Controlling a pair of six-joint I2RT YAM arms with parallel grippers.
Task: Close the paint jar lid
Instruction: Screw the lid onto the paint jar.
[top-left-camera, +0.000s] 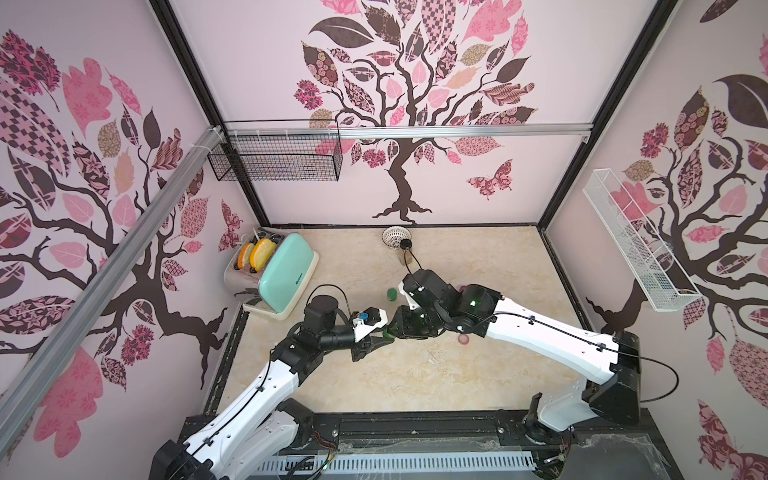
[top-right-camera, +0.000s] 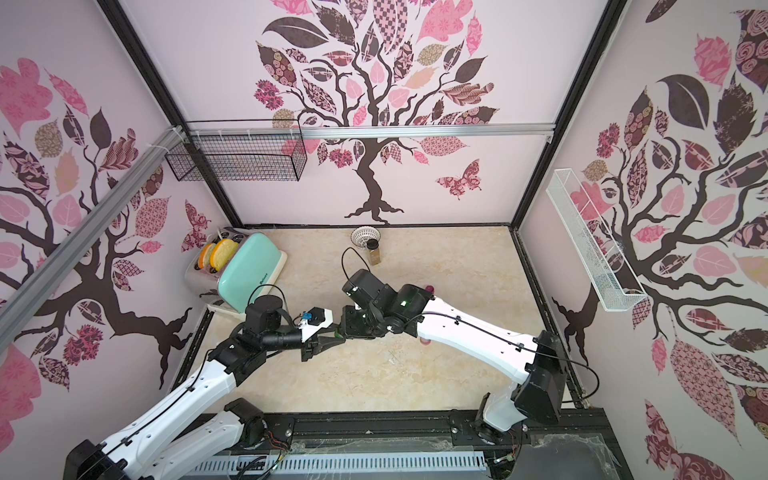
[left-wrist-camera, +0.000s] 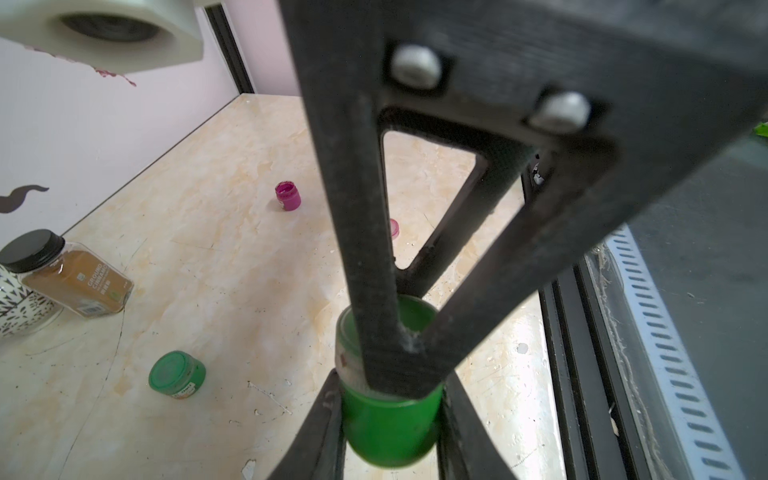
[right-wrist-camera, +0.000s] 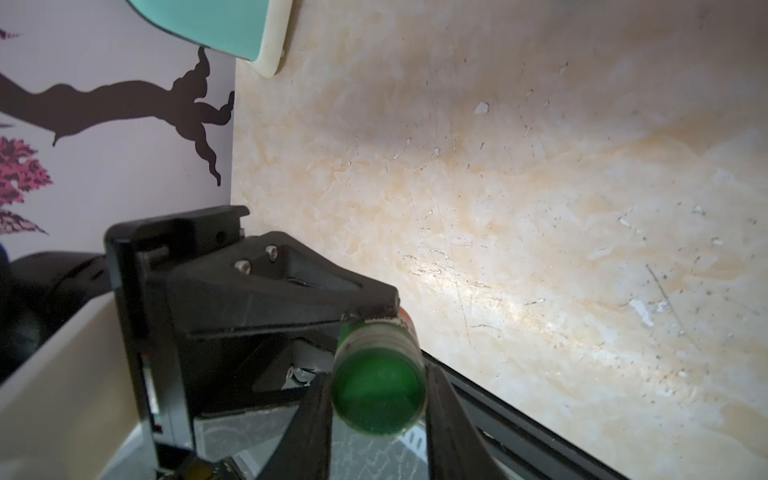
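Far left, the mint-green toaster (top-left-camera: 286, 270) with 2 yellow bread slices (top-left-camera: 257, 253) sits by the wall. Moving in, the left gripper (top-left-camera: 380, 340) is clamped tight on 1 end of the small green paint jar (left-wrist-camera: 386, 424), held up off the beige marble-look tabletop (top-left-camera: 415, 374) at centre. The right gripper (right-wrist-camera: 376, 384) meets it head-on, fingers pinched on the jar's other end; which end carries the lid, I cannot tell. A 2nd green jar (top-left-camera: 391, 294) stands just behind, and a pink lid (top-left-camera: 463, 338) lies further right
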